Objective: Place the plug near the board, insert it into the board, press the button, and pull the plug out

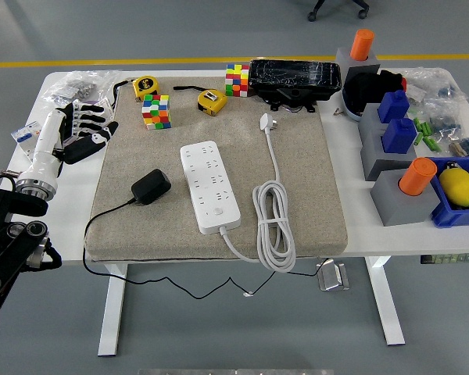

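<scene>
Head view: the left hand (86, 129) hovers over the counter's (344, 187) far-left corner, fingers spread and holding nothing, just off the edge of the beige mat (305, 195). The black plug (151, 187) lies on the mat's left side, apart from the white board (210, 186) at the centre — its thin black cord trailing over the near edge. The board's own white cable (273, 226) lies coiled to its right. Two colour cubes (156, 111), two yellow tape measures (211, 100) and a black case (294, 78) line the far edge.
</scene>
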Tool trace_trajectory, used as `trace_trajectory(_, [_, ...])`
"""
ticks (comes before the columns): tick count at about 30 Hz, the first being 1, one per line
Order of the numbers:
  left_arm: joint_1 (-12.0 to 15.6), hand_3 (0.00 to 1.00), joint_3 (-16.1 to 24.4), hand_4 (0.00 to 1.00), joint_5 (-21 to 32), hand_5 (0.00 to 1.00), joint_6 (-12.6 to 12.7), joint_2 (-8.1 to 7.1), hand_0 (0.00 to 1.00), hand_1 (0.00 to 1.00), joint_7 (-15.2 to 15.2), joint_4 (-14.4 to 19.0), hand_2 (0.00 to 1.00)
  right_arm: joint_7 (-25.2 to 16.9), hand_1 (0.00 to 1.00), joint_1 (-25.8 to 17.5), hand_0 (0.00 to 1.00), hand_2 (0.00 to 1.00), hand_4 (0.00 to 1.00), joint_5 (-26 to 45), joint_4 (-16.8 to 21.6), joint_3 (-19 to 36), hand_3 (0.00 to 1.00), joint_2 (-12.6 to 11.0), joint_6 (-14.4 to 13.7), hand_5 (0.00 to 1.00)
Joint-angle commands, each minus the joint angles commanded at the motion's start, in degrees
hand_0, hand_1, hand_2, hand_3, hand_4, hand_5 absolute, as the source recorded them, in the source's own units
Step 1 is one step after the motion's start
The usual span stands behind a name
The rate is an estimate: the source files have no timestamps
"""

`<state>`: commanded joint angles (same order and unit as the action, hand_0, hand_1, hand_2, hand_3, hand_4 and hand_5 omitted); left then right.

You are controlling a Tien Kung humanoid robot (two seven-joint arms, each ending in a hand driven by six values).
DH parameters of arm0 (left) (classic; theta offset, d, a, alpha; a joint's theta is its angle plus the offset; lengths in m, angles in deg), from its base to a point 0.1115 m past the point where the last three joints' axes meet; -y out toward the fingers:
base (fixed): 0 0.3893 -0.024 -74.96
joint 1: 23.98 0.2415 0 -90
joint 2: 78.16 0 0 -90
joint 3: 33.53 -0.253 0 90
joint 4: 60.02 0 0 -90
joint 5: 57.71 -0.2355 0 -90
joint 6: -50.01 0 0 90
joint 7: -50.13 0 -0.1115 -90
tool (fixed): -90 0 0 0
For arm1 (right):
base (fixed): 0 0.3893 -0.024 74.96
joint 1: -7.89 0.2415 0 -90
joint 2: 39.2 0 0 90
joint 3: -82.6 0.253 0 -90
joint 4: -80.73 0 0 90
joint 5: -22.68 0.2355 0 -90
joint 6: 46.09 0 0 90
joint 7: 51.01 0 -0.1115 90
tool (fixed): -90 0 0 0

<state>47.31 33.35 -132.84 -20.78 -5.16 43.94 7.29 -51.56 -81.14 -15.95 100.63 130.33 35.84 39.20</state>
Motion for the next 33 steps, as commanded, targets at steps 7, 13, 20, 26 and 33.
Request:
trace_trajectory(7, [0.4,0.594,0.5,0.812,0.1,0.304,0.0,-0.35,0.422,0.528,-0.2,0.3,0.555,-0.1,0.625,-0.2,0.601,0.624,0.933,0.0,-0.1,-0.8,0.548,-0.1,0.0,0.481])
trace_trajectory(13, [0.3,0.594,0.5,0.812,0.5,0.305,-0.1,-0.30,0.421,0.528,-0.1,0.5,0.554,-0.1,0.625,-0.3,0.601,0.624,0.933,-0.4,-0.1,-0.1,0.547,-0.1,0.0,0.481])
trace_trajectory(20, [-0.1,0.594,0.5,0.813,0.6,0.306,-0.1,-0.25,0.422,0.529,-0.1,0.6,0.555,0.0,0.625,-0.3,0.602,0.624,0.933,-0.5,-0.2,1.5,0.547,-0.1,-0.1,0.482])
trace_trajectory(26, [-0.2,0.594,0.9,0.812,0.3,0.308,-0.3,-0.08,0.422,0.530,0.0,0.9,0.555,0.0,0.625,-0.2,0.603,0.624,0.933,-0.6,0.0,2.3,0.547,-0.1,-0.1,0.483])
trace_trajectory(33, [-0.2,0.594,1.9,0.811,-0.1,0.307,-0.4,0.18,0.422,0.531,0.3,1.4,0.555,0.1,0.626,0.3,0.601,0.625,0.934,-0.5,0.1,2.6,0.548,-0.1,-0.1,0.485])
